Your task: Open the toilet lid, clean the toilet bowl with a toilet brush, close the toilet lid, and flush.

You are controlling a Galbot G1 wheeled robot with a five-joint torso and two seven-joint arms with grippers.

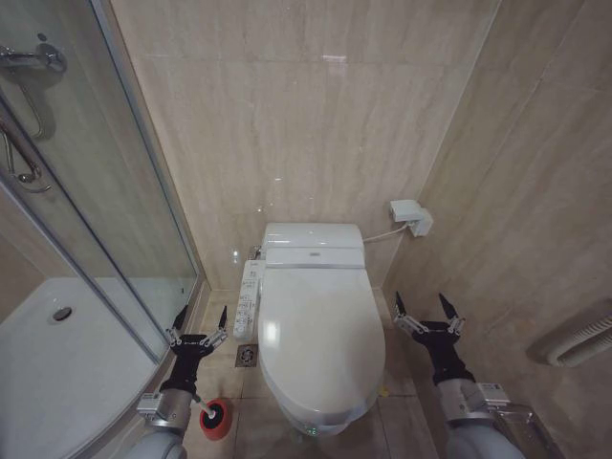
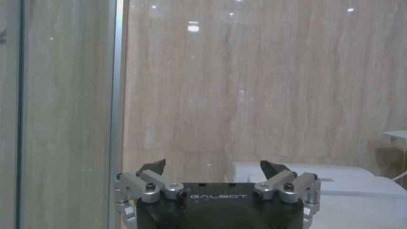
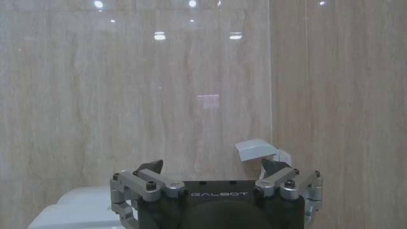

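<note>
Two claws — left claw and right claw, fingers apart — flank the toilet, its lid down; lifting it at the front edge seems soundest.

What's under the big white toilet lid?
The toilet lid is shut flat, covering the bowl, so the inside stays hidden. Both pincers, left and right, hover open beside it.

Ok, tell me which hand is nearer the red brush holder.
The left hand, open beside the toilet's button-panel side; the red holder sits on the floor just below it. The right hand is on the other side of the closed toilet lid.
</note>
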